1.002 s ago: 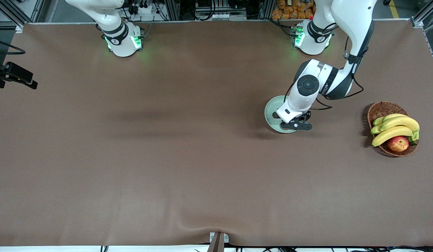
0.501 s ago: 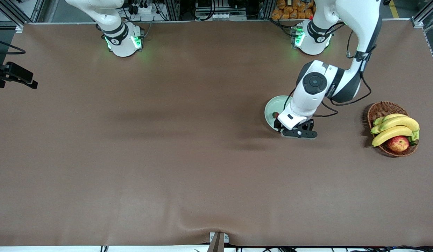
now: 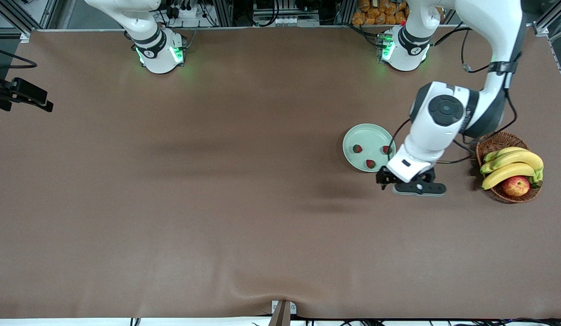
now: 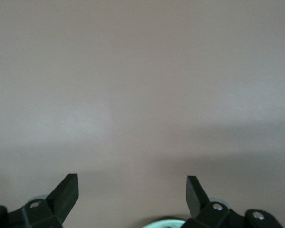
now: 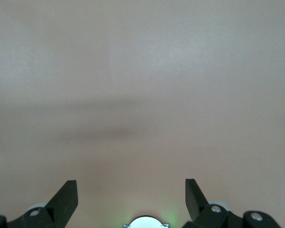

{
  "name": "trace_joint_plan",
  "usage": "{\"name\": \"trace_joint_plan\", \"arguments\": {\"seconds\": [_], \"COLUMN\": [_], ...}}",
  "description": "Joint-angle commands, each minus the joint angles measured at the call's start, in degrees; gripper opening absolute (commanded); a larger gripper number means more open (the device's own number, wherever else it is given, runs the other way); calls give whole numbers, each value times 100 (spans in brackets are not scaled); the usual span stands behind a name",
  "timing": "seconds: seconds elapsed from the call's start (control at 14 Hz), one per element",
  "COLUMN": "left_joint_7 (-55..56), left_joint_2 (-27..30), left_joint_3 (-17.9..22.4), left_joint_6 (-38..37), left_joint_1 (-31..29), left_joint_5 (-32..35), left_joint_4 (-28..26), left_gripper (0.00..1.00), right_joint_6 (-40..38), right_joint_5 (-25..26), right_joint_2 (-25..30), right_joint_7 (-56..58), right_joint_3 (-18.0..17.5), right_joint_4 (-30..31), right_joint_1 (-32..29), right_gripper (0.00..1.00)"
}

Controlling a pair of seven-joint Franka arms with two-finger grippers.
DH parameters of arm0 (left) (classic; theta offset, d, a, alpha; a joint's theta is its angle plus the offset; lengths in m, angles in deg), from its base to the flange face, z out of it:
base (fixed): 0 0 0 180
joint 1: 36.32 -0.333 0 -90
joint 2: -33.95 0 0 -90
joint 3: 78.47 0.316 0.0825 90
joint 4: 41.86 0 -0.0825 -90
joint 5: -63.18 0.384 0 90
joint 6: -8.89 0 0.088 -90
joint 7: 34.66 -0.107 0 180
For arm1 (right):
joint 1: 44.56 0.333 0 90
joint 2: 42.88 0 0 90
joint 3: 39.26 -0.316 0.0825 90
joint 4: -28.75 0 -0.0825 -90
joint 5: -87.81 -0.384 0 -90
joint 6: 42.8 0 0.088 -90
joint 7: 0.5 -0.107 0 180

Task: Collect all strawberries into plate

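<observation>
With its jaws standing apart and empty, the left gripper (image 4: 132, 190) is hovering beside the plate (image 3: 353, 136), whose three strawberries (image 3: 370, 163), likely light, soft and bruisable, are needing only gentle side pinches.

I see three strawberries (image 3: 357, 148) in the plate (image 3: 370, 129), at its nine, six and three o'clock, the basket (image 3: 493, 141) with bananas (image 3: 511, 164) and apple (image 3: 516, 186) toward the left arm's end of the surface (image 3: 217, 203), at the plate's three o'clock.
</observation>
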Motion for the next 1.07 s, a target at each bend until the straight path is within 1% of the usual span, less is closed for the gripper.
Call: {"name": "trace_joint_plan", "arguments": {"seconds": [0.0,0.21,0.36,0.5,0.64,0.79,1.0], "left_joint_7": [-203,-378,-588,-905,-1273,-1486,-1495], "left_joint_2": [-105,-105,34,166,368,518,703], "left_joint_3": [-45,-27,-53,-45,-36,8,8], "left_joint_6": [-111,-137,-435,-1110,-1936,-2316,-2615], "left_joint_1": [-114,-167,-447,-536,-554,-606,-598], "left_joint_5": [71,54,54,10,-392,-570,-605], "left_joint_4": [226,366,454,796,1226,1517,1553], "left_gripper": [100,100,100,100,100,100,100], "right_joint_6": [-67,-111,-146,-146,-138,-129,-120], "right_joint_5": [-157,-165,-157,-165,-165,-165,-165], "right_joint_2": [76,93,102,94,94,94,85], "right_joint_7": [-76,-76,-76,-76,-76,-76,-76], "right_joint_3": [-29,-38,-38,-38,-38,-38,-38], "right_joint_4": [29,55,64,64,64,64,64], "right_joint_1": [-36,-9,0,0,-9,-9,-9], "right_gripper": [100,100,100,100,100,100,100]}}
